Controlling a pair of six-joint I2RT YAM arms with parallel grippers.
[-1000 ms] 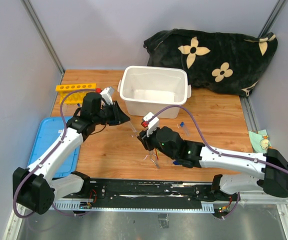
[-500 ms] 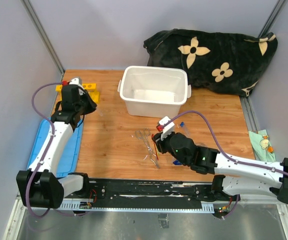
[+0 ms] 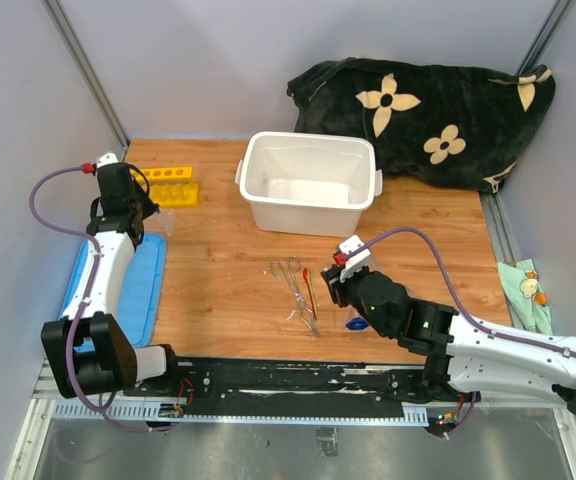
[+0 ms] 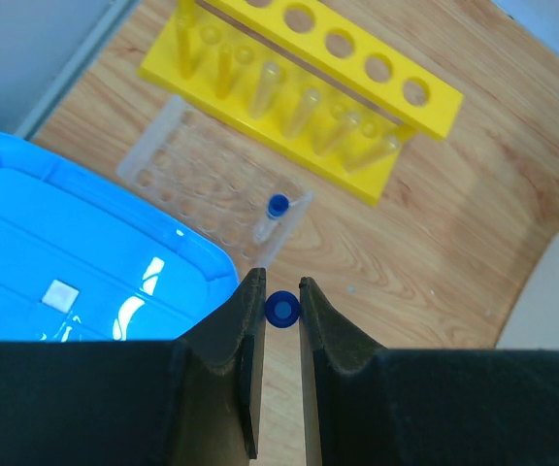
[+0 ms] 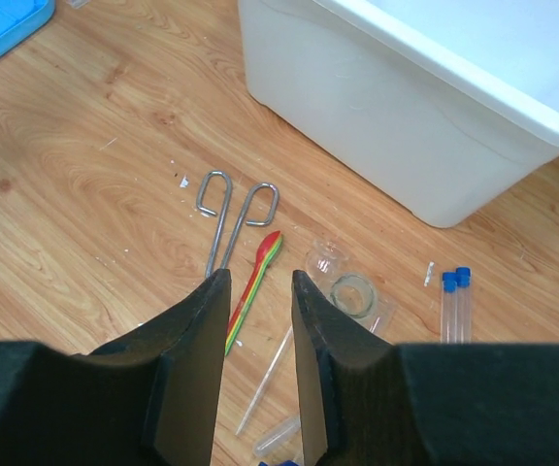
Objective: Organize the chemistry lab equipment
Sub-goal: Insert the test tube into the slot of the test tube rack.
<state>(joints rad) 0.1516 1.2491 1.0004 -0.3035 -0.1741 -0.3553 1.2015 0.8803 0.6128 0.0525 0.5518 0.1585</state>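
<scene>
Three grey walls round a wooden tabletop — left pincer clamped on a blue-capped tube, right pincer apart.

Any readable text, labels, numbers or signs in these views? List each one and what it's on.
No readable text in any view.
Sticker on the lid: looks blank, nothing legible.
Rack: no markings visible.
Blanket: flower pattern only, no letters.
Cloth at the right edge: small print, too small to read.
</scene>
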